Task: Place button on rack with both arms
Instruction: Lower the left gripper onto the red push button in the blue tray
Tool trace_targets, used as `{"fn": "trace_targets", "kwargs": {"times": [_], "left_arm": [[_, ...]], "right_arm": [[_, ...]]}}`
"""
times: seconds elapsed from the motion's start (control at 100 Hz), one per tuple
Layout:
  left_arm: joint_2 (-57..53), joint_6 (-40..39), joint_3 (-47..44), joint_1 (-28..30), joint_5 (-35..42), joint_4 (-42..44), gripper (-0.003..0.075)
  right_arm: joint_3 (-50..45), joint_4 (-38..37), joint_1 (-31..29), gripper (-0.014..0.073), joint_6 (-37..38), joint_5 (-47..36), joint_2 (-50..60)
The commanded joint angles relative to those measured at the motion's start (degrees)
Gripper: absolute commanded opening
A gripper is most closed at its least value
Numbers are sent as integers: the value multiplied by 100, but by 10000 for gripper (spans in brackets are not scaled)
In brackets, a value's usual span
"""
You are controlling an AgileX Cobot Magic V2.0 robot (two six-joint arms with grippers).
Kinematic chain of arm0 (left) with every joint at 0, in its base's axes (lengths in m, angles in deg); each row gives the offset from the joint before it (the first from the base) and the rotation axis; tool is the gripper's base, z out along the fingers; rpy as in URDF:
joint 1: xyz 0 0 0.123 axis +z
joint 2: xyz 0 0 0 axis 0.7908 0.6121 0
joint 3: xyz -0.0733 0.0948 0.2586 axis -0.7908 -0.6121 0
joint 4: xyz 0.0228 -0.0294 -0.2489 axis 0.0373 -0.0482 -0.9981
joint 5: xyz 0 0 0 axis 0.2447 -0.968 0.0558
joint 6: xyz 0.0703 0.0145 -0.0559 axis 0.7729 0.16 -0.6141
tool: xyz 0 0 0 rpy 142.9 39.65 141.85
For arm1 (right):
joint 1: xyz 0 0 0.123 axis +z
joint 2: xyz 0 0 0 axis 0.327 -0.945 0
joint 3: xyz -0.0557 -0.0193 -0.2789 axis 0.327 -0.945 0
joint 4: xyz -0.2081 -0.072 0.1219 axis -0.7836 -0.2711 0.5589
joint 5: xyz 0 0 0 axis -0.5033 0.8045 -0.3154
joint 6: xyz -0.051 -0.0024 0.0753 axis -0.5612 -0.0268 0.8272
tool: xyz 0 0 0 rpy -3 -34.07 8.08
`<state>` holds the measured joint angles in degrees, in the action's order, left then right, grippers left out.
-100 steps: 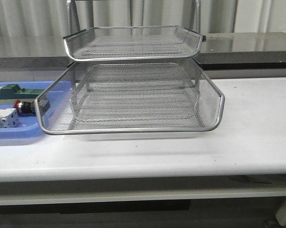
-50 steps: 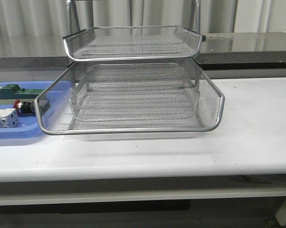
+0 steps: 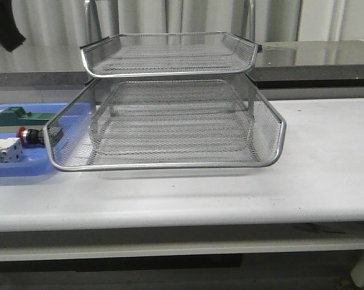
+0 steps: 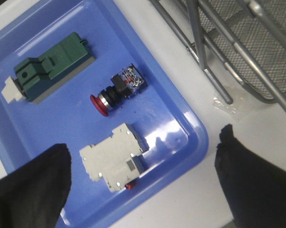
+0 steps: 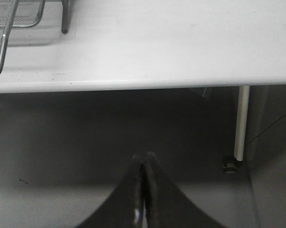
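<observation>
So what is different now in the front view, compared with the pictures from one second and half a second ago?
A dark part of the left arm has come into the upper left corner, above the flat blue plastic tray; it was absent before. Nothing was grasped or released. The red-headed push button, the green block, the white block and the silver wire-mesh rack stayed in place.

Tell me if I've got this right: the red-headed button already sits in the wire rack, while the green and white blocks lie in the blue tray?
Not quite. The button is not in the rack; the left wrist view shows it lying in the blue tray, between the green block and the white block.
</observation>
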<state>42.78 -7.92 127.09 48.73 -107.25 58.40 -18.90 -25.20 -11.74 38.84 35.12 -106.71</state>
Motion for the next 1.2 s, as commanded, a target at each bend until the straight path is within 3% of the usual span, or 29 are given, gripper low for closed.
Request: {"fn": "trace_targets", "kwargs": {"times": [0.0,0.23,0.4,0.7,1.19], "left_arm": [[271,314,680,9,34,-87,585],[1580,851,2062,9,-435,-67,585],[2277,1066,2591,9,-795,103,585],[2854,1355,2662,9,-731,316,585],[2918,1927,2662,9,-209,639,585]], "right_arm": [[192,-80,3,-67,-10,-317,-35],[192,-80,3,-67,-10,-317,-35],[192,-80,3,-67,-10,-317,-35],[192,-80,3,-67,-10,-317,-35],[192,-80,3,-67,-10,-317,-35]]}}
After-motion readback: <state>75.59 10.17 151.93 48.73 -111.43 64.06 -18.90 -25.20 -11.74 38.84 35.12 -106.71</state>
